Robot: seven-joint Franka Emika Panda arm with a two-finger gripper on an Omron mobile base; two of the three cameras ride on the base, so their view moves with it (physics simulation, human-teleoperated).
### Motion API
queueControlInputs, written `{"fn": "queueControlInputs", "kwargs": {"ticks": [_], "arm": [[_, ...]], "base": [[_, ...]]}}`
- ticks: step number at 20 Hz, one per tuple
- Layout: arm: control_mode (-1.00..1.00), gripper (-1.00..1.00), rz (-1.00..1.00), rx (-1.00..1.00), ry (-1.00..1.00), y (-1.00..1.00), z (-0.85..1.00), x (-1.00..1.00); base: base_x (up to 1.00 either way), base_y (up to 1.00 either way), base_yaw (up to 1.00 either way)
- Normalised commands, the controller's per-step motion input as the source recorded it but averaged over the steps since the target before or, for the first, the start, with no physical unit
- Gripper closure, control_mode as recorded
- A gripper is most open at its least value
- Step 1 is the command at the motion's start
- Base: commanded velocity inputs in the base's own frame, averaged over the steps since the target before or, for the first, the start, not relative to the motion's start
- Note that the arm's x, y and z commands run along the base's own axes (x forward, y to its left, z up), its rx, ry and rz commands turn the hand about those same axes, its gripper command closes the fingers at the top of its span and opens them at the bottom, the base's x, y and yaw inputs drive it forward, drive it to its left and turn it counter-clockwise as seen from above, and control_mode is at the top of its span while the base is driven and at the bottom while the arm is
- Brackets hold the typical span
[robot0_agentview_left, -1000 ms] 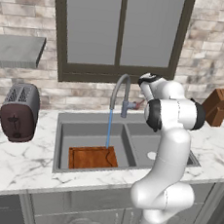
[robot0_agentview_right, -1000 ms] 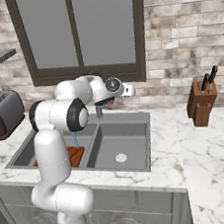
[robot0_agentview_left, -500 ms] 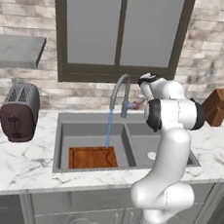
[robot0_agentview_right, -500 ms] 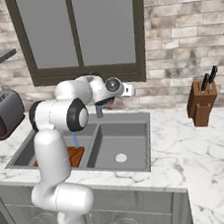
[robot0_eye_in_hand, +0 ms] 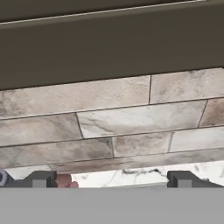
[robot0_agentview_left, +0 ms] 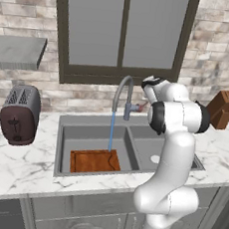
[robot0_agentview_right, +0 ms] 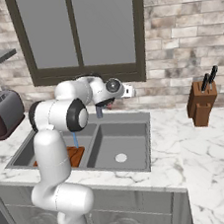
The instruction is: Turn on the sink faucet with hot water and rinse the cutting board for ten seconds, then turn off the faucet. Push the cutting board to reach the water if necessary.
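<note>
The grey gooseneck sink faucet (robot0_agentview_left: pixel 122 93) is running. A thin light-blue stream of water (robot0_agentview_left: pixel 111 131) falls from its spout onto the reddish-brown cutting board (robot0_agentview_left: pixel 94 161). The board lies flat in the left basin of the sink (robot0_agentview_left: pixel 93 122). My gripper (robot0_agentview_right: pixel 105 104) hangs just to the right of the faucet base, at the side lever (robot0_agentview_left: pixel 139 108). In the hand view my gripper (robot0_eye_in_hand: pixel 111 179) is open and holds nothing. The lever's reddish tip (robot0_eye_in_hand: pixel 64 180) sits right beside the left fingertip (robot0_eye_in_hand: pixel 40 179). In the right base view my arm hides most of the faucet, and the water (robot0_agentview_right: pixel 74 138) meets the cutting board (robot0_agentview_right: pixel 75 156).
A dark toaster (robot0_agentview_left: pixel 19 114) stands on the marble counter left of the sink. A brown knife block (robot0_agentview_left: pixel 222 109) stands at the right by the brick wall. The right basin has a round drain (robot0_agentview_right: pixel 121 157). A dark-framed window (robot0_agentview_left: pixel 124 32) rises behind the faucet.
</note>
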Motion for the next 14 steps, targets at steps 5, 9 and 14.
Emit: {"fn": "queueControlInputs", "kwargs": {"ticks": [5,9,14], "arm": [[-1.00,-1.00,0.00,0.00,0.03,-0.13,-0.07,-0.13],[-1.00,-1.00,0.00,0.00,0.00,-0.20,-0.15,-0.01],[-1.00,-1.00,0.00,0.00,0.00,-0.10,-0.18,0.00]], "base": [[0.00,0.00,0.00],[0.00,0.00,0.00],[0.00,0.00,0.00]]}}
